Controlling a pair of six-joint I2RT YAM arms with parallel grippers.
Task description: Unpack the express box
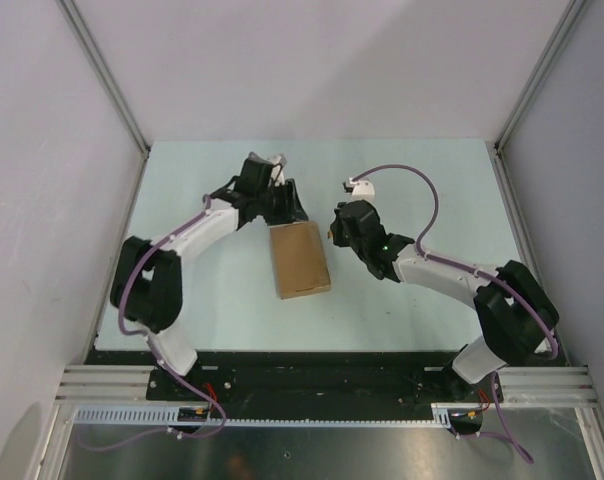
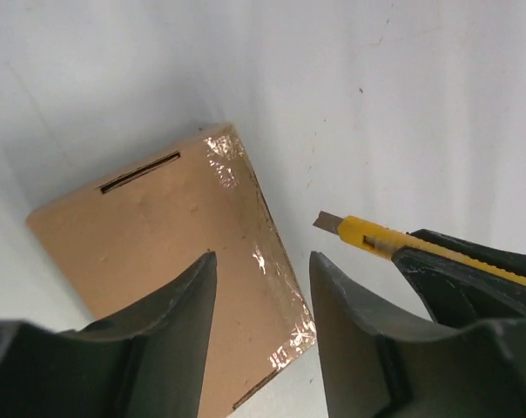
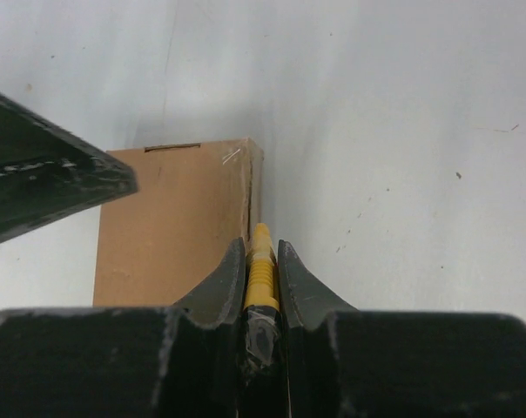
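1. The express box [image 1: 300,260] lies flat and closed on the pale green surface [image 1: 432,180], midway between the two arms.
2. The left claw [image 1: 282,208] hangs just beyond the box's far edge.
3. The right claw [image 1: 337,228] sits just beside the box's far right corner.
4. Purple cables [image 1: 422,180] trail along both arms.

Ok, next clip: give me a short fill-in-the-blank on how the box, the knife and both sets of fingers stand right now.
1. The right fingers are ____ on the knife.
2. The left fingers, above the box, are ____ and hold nothing.
3. The box's lid is ____, with shiny tape along one edge.
Missing words: shut; open; closed.
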